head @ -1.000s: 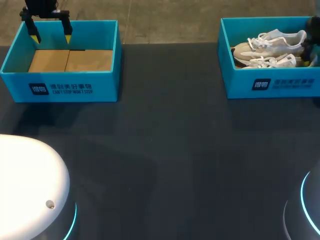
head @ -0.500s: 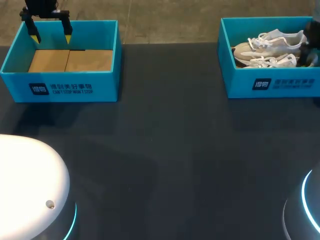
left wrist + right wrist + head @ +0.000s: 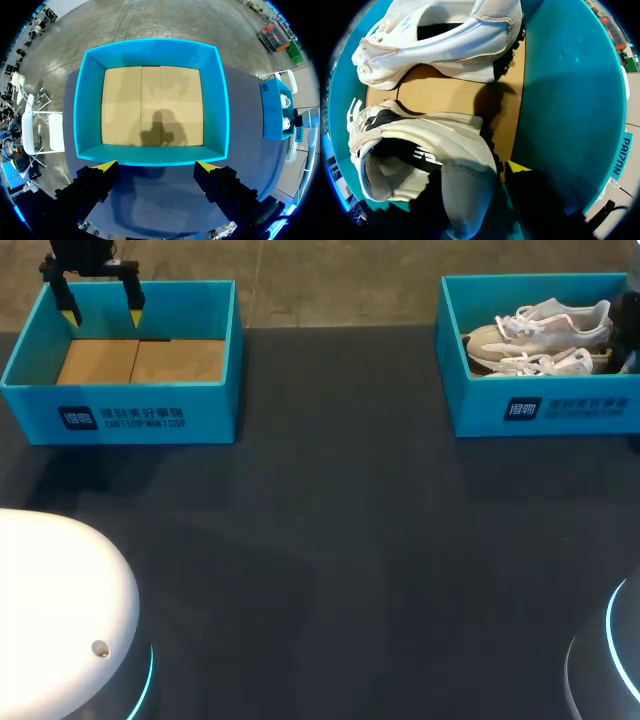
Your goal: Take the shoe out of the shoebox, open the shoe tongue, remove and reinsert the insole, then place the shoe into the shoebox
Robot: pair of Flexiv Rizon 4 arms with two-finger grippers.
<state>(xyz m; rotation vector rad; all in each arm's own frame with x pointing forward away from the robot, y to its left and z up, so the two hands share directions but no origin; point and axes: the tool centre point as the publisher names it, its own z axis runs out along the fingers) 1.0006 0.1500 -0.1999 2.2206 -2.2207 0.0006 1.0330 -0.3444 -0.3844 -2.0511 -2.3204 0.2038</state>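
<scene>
White shoe (image 3: pixel 465 145), the nearer of two, in the right box (image 3: pixel 540 412), heel toward the outer wall, toe toward the surface's (image 3: pixel 340 540) middle. Second shoe (image 3: pixel 455 45) lies beyond it, a strip of cardboard floor between them. Right hand (image 3: pixel 476 172) sits low at the nearer shoe's heel; whether it is clenched on the heel or merely against it cannot be told. Left hand (image 3: pixel 101 315) is released and spread wide, hovering over the near side of the left box (image 3: pixel 120 415), which holds nothing but its cardboard floor. The boxes stand well apart.

Step in hand, as judged: lifting the shoe out. Seat the grasp on the firm heel collar, clear of the laces. Rise straight up so the sole clears the wall and the second shoe.

Right wrist view alone shows the heel and open collar. Head view gives only a dark edge of that hand, but both boxes together.
</scene>
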